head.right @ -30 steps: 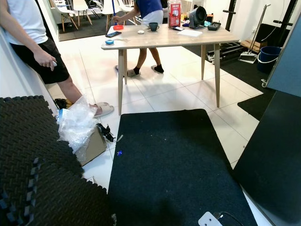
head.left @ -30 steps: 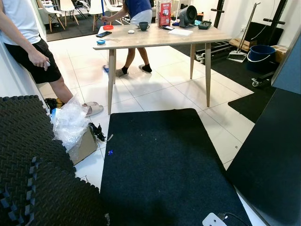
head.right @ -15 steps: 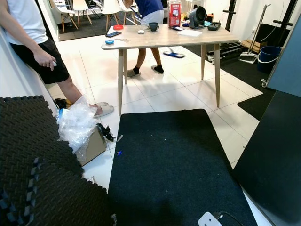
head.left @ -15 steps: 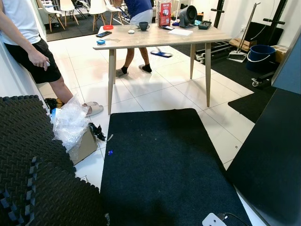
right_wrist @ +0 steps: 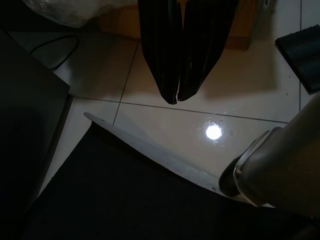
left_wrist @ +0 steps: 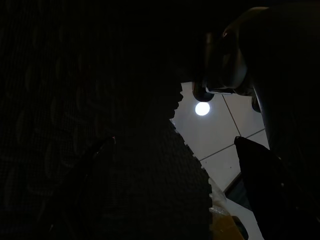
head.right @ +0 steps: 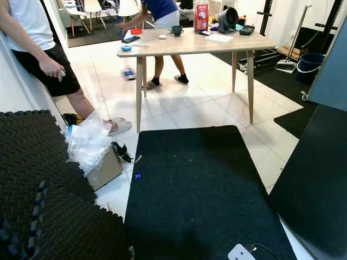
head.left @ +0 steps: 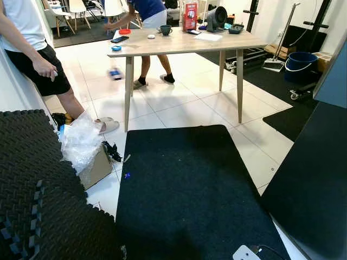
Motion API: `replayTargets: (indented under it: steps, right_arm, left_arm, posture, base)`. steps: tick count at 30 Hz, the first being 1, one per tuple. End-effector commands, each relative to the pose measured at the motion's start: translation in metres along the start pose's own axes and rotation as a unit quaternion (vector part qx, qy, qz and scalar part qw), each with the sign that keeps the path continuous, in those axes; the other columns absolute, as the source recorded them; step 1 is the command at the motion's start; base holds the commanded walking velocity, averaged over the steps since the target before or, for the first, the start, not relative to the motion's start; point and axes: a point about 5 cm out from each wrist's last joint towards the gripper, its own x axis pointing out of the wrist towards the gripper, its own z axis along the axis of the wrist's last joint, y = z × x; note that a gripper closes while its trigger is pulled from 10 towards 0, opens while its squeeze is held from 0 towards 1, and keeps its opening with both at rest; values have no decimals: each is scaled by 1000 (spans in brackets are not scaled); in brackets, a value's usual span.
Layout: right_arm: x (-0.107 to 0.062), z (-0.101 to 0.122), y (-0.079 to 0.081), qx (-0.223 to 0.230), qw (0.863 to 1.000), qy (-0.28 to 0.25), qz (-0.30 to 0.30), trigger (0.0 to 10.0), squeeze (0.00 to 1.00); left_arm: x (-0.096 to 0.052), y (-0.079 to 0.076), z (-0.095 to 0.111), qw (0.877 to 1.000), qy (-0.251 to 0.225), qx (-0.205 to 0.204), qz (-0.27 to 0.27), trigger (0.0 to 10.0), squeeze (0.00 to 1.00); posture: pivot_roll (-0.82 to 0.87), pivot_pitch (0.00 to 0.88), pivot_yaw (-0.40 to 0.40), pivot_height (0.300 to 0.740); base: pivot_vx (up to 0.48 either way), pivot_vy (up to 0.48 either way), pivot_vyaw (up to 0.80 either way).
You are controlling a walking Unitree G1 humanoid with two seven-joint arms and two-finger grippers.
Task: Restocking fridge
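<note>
A tall grey-blue panel [head.left: 333,76] rises at the right edge, with a dark slab [head.left: 312,184] below it; I cannot tell whether either is a fridge. On the wooden table [head.left: 217,42] ahead stand a red carton [head.left: 189,16], a dark cup [head.left: 165,30] and small items. My right gripper [right_wrist: 178,97] hangs shut and empty above the white tile floor [right_wrist: 165,85]. The left wrist view is very dark: a foam mat edge [left_wrist: 185,150] and a patch of tile [left_wrist: 220,130] can be made out.
A black rug [head.left: 184,184] lies before me. Foam mats [head.left: 32,179] are stacked at left, beside a cardboard box with plastic wrap [head.left: 81,143]. One person [head.left: 32,49] leans at left; another [head.left: 149,11] mops behind the table. A power strip [head.left: 246,253] lies near my feet.
The person behind the table has leaned left and swept the blue mop head from the right side to the left side of the table. My arms have moved slightly; my head view has stayed still.
</note>
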Motion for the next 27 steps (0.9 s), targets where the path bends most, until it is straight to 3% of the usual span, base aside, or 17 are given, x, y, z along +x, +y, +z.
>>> replayTargets:
  steps: [1,27]
  right_arm:
    - [1,1,3,2,1000,-2,1,10000,0]
    - [0,2,2,-3,1000,-2,0,10000,0]
  left_arm:
    - [4,-13,4,1000,-9,-1,-21,10000,0]
    - [4,-11,5,1000,-12,0,-20,10000,0]
  posture:
    - [12,0,10,740]
    - [13,0,8,740]
  base:
    - [274,0,0]
    - [319,0,0]
